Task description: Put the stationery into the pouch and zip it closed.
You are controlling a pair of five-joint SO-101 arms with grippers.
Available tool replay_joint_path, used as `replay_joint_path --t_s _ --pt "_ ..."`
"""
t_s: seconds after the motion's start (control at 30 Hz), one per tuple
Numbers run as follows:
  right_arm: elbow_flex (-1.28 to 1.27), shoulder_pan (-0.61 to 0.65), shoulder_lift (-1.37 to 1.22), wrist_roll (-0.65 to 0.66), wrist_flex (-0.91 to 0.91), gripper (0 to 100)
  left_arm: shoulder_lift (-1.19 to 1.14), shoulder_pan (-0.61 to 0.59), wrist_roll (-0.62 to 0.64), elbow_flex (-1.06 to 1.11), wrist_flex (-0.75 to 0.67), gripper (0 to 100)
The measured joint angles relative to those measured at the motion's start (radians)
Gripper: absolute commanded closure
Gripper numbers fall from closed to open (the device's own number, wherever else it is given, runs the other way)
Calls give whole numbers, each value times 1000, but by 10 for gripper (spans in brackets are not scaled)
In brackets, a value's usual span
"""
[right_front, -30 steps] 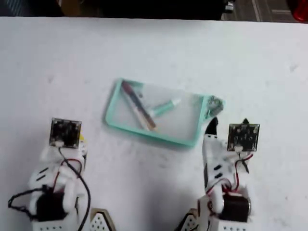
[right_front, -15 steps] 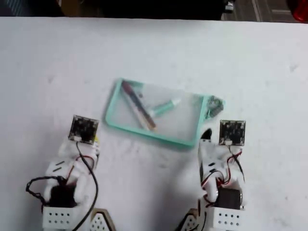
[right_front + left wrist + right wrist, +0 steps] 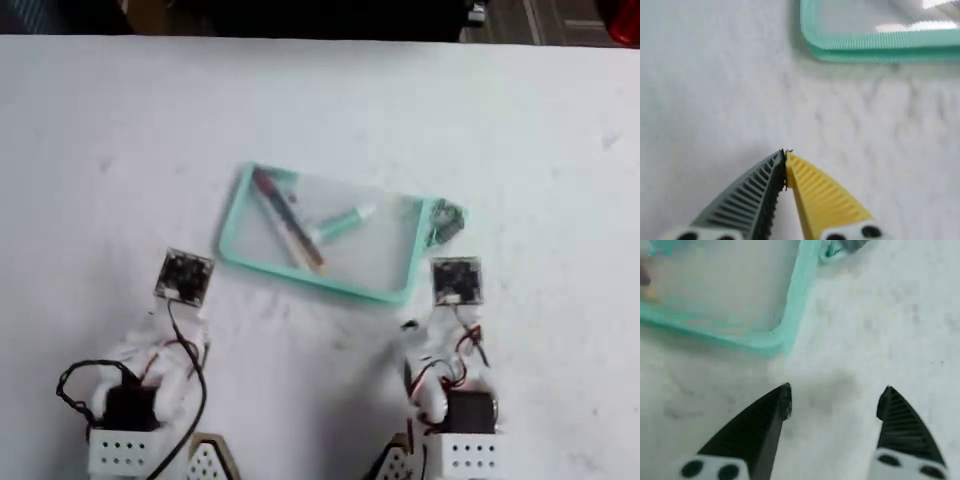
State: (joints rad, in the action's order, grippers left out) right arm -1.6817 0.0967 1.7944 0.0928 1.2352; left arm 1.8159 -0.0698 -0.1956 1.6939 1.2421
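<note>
Both arms had withdrawn; the pouch (image 3: 320,235) lay just ahead of them. Left tool (image 3: 785,156) pinched closed, empty; right tool (image 3: 835,402) spread wide, empty. Pens (image 3: 288,228) sat inside the pouch; job judged essentially finished.

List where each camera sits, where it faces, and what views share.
High view: fixed above, facing down on table, pouch, both arms.
Left wrist view: on that arm, past the shut left gripper to the pouch's edge.
Right wrist view: on that arm, past the open right gripper to a pouch corner.
All share the pouch.
</note>
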Motion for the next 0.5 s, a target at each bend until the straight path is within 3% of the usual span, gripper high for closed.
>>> replay_joint_path --t_s 0.17,0.37,0.43,0.5 --pt "0 112 0 0 25 745 0 -8 0 0 35 976" --pt "0 117 0 0 25 993 0 -72 0 0 35 976" --pt "0 117 0 0 25 955 0 -84 0 0 35 976" --pt "0 117 0 0 25 983 0 -92 0 0 35 976"
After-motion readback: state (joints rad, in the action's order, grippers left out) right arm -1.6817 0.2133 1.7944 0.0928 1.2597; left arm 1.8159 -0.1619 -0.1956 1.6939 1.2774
